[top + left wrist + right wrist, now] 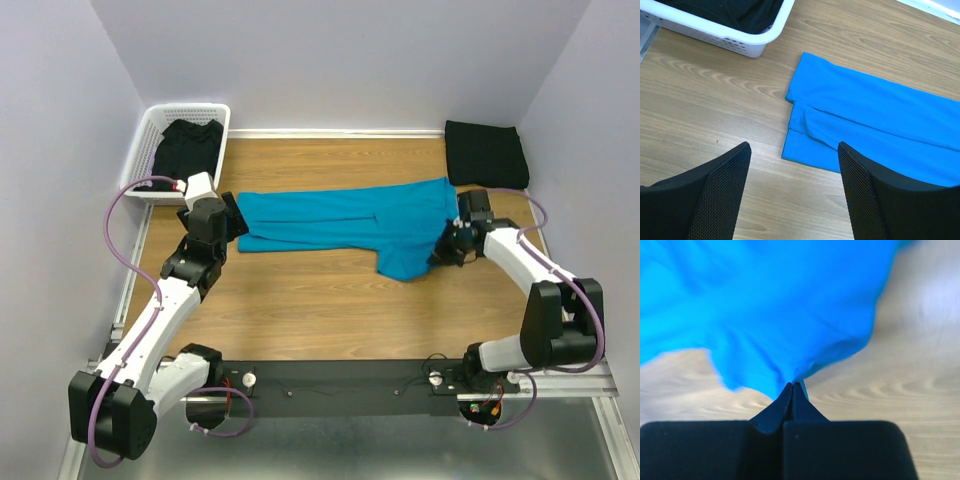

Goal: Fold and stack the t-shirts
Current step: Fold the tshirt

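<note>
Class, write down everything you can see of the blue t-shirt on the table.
The teal-blue t-shirt is soft plain fabric, folded lengthwise into a long band lying across the wooden table. Its left end shows layered folds. Its right end is rumpled, pinched by the shut right gripper. The open left gripper hovers by its left end, holding nothing.

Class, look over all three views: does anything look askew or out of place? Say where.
The teal t-shirt lies as a neat strip, except its right end: there it bunches and bulges toward the near edge, pinched in the shut right gripper.
</note>
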